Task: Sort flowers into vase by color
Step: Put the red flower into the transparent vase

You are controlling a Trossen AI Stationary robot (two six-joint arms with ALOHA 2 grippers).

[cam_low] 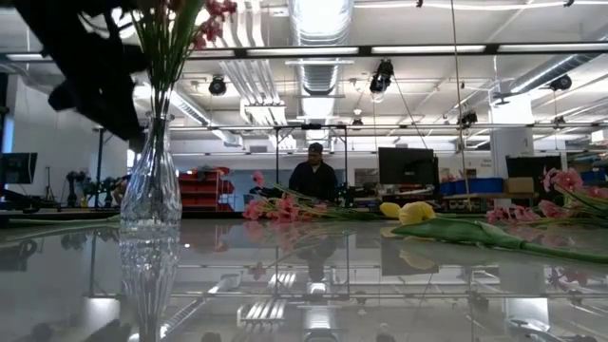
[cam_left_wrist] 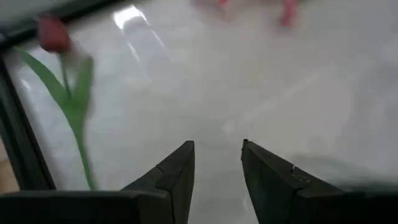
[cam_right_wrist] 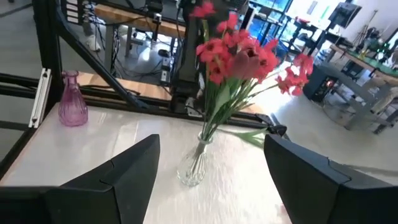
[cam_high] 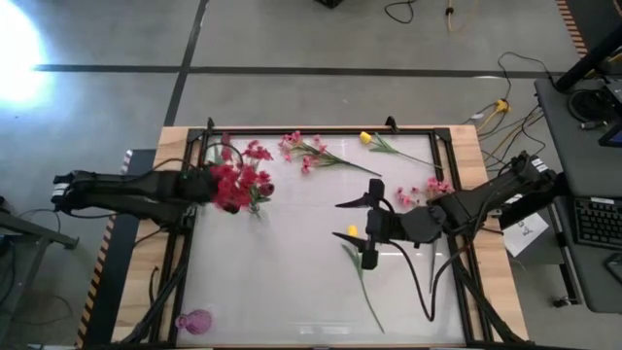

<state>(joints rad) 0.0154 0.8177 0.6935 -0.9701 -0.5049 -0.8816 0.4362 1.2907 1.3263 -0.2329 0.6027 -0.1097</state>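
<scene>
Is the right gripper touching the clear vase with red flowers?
Apart. The high view shows the right gripper, jaws open, well away from the clear vase with its red flowers.

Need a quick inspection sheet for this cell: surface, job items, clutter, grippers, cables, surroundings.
Surface: glossy white table top, dark frame around it.
Job's things: red flowers stand in the clear vase; pink sprays and a yellow tulip lie at the far edge; another yellow tulip lies by the right gripper; pink vase empty.
Clutter: nothing seen.
Grippers: left gripper partly open, empty, beside the red flowers; right gripper open, empty, mid-table.
Cables: loose cables on the floor.
Surroundings: a person behind the table, a keyboard at right.
</scene>
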